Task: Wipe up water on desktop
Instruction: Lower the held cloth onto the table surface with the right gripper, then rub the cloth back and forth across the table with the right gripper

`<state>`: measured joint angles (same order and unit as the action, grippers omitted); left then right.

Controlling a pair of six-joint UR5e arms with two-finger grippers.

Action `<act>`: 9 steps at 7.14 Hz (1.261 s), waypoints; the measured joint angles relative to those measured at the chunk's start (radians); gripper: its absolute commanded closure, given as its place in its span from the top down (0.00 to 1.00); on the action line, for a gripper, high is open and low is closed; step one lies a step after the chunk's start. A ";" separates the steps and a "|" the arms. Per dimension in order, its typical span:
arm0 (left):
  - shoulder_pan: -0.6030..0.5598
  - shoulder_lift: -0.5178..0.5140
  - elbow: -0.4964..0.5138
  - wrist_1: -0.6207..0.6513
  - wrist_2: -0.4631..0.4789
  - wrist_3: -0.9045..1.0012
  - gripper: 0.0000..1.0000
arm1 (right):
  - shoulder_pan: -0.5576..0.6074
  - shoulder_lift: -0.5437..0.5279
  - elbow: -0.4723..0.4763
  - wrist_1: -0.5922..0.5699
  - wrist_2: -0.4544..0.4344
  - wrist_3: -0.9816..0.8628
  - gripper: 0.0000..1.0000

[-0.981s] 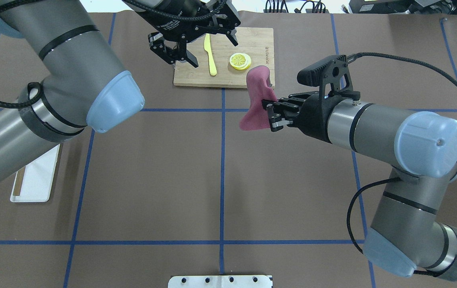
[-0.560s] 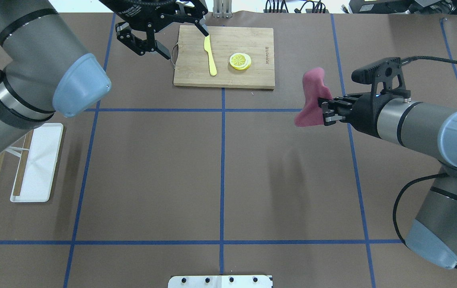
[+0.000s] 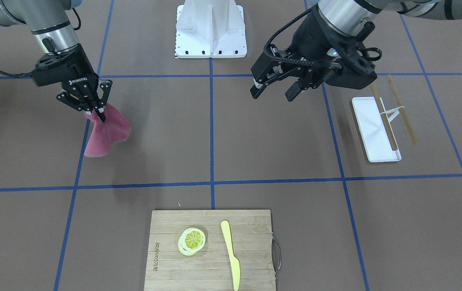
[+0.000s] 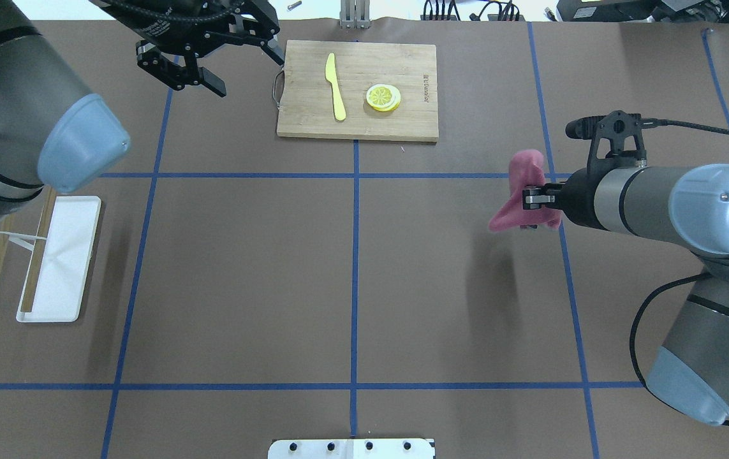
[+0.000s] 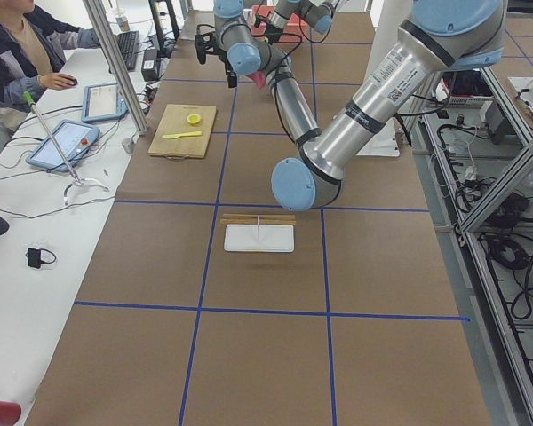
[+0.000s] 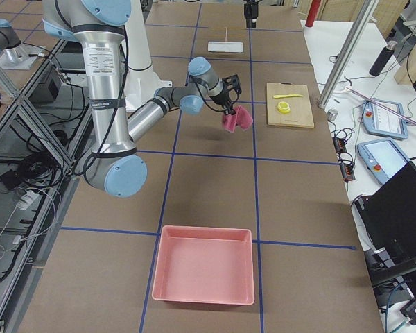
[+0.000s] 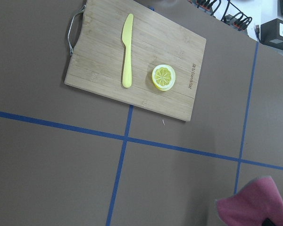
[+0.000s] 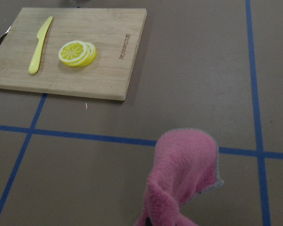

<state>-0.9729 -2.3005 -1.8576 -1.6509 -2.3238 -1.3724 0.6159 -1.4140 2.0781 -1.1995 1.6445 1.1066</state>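
Note:
The desktop (image 4: 243, 274) is a brown surface crossed by blue tape lines; no water shows on it in any view. My right gripper (image 4: 528, 199) is shut on a pink cloth (image 4: 518, 213), which hangs above the desktop's right half over the blue line and casts a shadow below. The same cloth (image 3: 107, 131) dangles from the right gripper (image 3: 95, 111) in the front-facing view, and it fills the bottom of the right wrist view (image 8: 186, 179). My left gripper (image 4: 248, 75) hovers open and holds nothing, left of the cutting board; its jaws are spread wide in the front-facing view (image 3: 271, 95).
A bamboo cutting board (image 4: 358, 89) at the far middle carries a yellow knife (image 4: 337, 89) and lemon slices (image 4: 383, 97). A white tray (image 4: 58, 255) with a rack of two wooden bars lies at the left. A pink bin (image 6: 204, 274) sits at the table's right end. A person (image 5: 18, 44) sits beside the table.
The right gripper has carried the cloth rightward and back from the cutting board's edge. The left arm has swung left, off the board. Both grips unchanged.

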 measured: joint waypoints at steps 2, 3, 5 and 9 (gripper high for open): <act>-0.019 0.035 -0.012 0.000 0.002 0.046 0.91 | -0.083 0.155 -0.052 -0.128 0.020 0.125 0.00; -0.025 0.049 -0.012 0.000 0.002 0.063 0.93 | -0.121 0.220 -0.101 -0.153 0.019 0.173 0.00; -0.030 0.059 -0.017 0.000 0.002 0.072 0.94 | -0.166 0.265 -0.170 -0.163 0.019 0.234 0.00; -0.029 0.061 -0.026 0.000 0.003 0.071 0.96 | -0.140 0.098 -0.181 -0.166 0.045 0.110 0.00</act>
<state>-1.0018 -2.2399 -1.8839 -1.6506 -2.3210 -1.3012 0.4759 -1.3159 1.8973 -1.3650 1.6891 1.2170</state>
